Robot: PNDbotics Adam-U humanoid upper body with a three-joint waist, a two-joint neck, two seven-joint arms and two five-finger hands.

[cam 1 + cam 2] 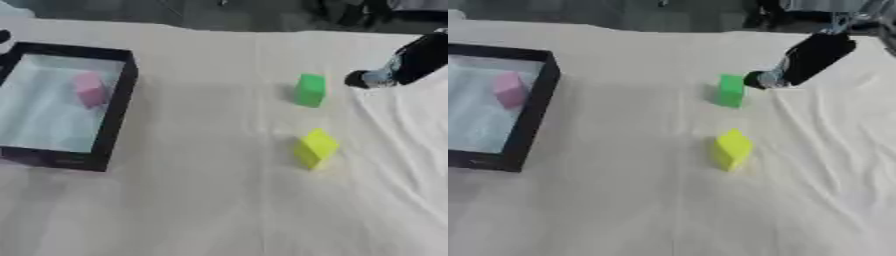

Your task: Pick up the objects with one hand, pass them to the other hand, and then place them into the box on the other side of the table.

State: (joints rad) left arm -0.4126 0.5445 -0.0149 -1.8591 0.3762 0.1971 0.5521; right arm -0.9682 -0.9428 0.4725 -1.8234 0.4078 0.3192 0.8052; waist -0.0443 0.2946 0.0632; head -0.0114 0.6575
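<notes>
Landmark: green block [310, 90], upright on the white-clothed counter [201, 200], right of centre.
R hand: R hand [765, 80] comes in from the upper right on a black arm, well above the cloth, in view just beside the green block on its right; not touching it. Fingers too blurred to call released or clenched. Holds nothing that I can see.
L hand: no L hand clearly seen in either view.
Yellow block [316, 148]: nearer the camera than the green block, apart from it, turned corner-on.
Box [112, 125]: black walls, pale floor, well left of the green block; near wall close to the counter's left edge.
Pink block [89, 89]: inside box, toward the far end.
View diff: R eye view shows more of the arm, up to the far edge; L eye view cuts it at the right border but shows more of the box.
Writing: none legible.
Room: wide bare cloth between box and green block, and all along the near side.
</notes>
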